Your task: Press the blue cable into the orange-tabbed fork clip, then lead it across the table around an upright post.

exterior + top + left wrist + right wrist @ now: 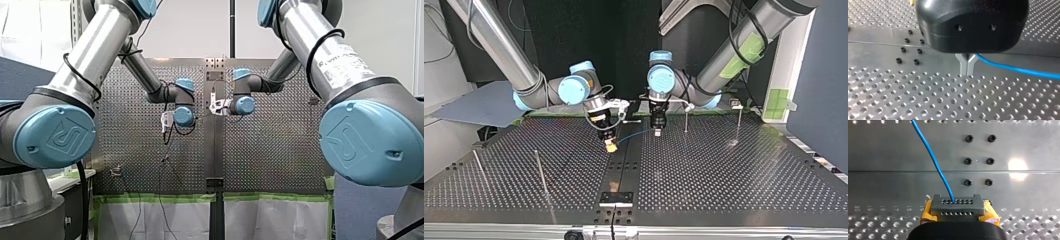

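One blue cable (pixel 631 134) is held over the table's (pixel 724 175) middle strip, clamped by two grippers, my left gripper (pixel 967 71) and my right gripper (pixel 955 203). Four upright posts (pixel 541 172) are counted.

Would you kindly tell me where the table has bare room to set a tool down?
Free: the plate in front of the two posts at the top view's right. Crowded: the far middle, where left gripper and right gripper hold the blue cable.

Front cam behind, high; top cam opposite, high; wrist cams close; table (pixel 724 170) shared.
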### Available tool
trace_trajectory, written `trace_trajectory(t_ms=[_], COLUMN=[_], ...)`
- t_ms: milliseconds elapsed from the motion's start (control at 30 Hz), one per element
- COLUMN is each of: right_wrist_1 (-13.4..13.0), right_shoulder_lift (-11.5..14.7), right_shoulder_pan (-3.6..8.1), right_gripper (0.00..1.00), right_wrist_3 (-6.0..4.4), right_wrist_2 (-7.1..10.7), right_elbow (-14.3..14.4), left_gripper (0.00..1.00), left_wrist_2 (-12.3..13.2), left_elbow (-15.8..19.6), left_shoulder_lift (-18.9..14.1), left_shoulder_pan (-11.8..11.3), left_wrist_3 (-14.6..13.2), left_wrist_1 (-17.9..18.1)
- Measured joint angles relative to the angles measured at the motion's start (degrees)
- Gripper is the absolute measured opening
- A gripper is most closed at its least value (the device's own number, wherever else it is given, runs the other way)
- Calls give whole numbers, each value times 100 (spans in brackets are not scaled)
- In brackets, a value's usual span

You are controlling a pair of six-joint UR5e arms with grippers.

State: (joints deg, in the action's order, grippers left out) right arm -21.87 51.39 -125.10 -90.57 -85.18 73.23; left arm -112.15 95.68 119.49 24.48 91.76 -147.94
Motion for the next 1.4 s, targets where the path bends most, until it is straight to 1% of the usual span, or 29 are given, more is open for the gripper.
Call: trace_trajectory(t_ms=[200,433,800,1000,1133,1233,1400], right_wrist_1=[55,157,221,307,341,409,496], right_shoulder_lift=[70,140,388,472,506,516,561], right_shoulder_pan=[-1,-12,-15,-20,-27,-27,-6], right_gripper=[0,0,0,0,0,0,0], right_wrist_3=[-2,-2,-35,-40,-53,-41,-38], right_wrist_2=[-4,-8,-48,-124,-152,-167,-204], right_elbow=[-44,-131,-182,-226,-278,-333,-388], left_gripper=[0,0,0,0,0,0,0], left_wrist_2=[4,-1,24,45,48,49,49], left_elbow=[-157,-354,-430,-637,-829,-955,-1057], left_shoulder_lift=[-2,-24,-251,-275,-276,-277,-279], left_shoulder_pan=[41,68,70,89,117,128,142], left_wrist_3=[100,120,232,299,313,331,341], left_wrist_1=[-112,-348,-414,-605,-794,-921,-1004])
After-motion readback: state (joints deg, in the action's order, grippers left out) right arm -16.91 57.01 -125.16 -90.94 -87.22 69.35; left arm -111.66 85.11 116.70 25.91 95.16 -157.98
